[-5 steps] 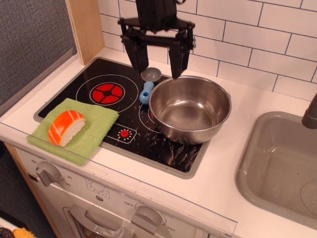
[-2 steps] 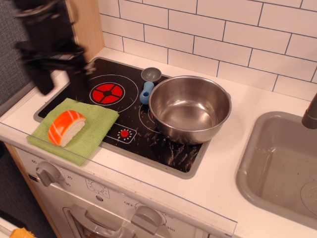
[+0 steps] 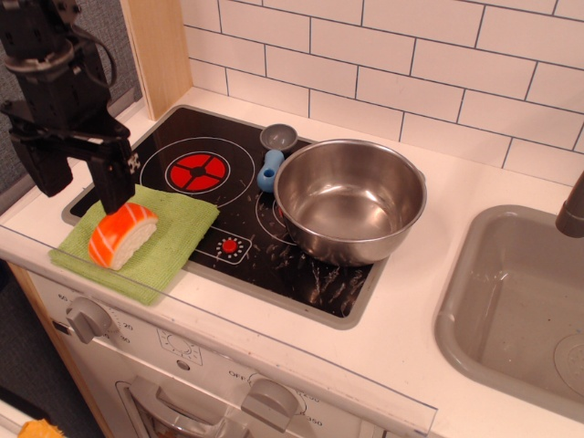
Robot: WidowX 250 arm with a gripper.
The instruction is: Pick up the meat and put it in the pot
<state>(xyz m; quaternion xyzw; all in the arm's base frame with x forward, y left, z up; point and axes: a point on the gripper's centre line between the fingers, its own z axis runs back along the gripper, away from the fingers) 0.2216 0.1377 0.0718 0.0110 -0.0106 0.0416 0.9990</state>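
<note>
Meat, a small toy salmon nigiri with orange pale-striped top over a white rice-like base [image 3: 122, 234], lies on a folded green cloth [image 3: 173, 239] at the front left corner of the black glass cooktop [image 3: 301, 274]. It rests tilted, orange side up and toward the left, untouched.

Black robot gripper [image 3: 80, 182] hangs at the left edge of the view, above and just behind the nigiri. Fingers spread wide, released, gripping nothing. Right finger [image 3: 117, 182] comes down close to the back end of the toy, over the rear edge of the cloth; contact there cannot be judged. Left finger [image 3: 50, 170] sits out past the cloth's left side, over the white counter [image 3: 429, 301].

Large round shiny stainless-steel pot without handles [image 3: 350, 198] stands on the right part of the cooktop, empty, well apart from the toy. Small grey-and-blue measuring spoon [image 3: 274, 153] lies just beside the pot's left rim, bowl end toward the white tiled wall [image 3: 411, 64]. Red burner mark [image 3: 199, 171] shows between cloth and spoon.

Grey sink basin [image 3: 511, 301] to the right of the counter. Grey stove knobs [image 3: 87, 319] on the front panel below the cloth
</note>
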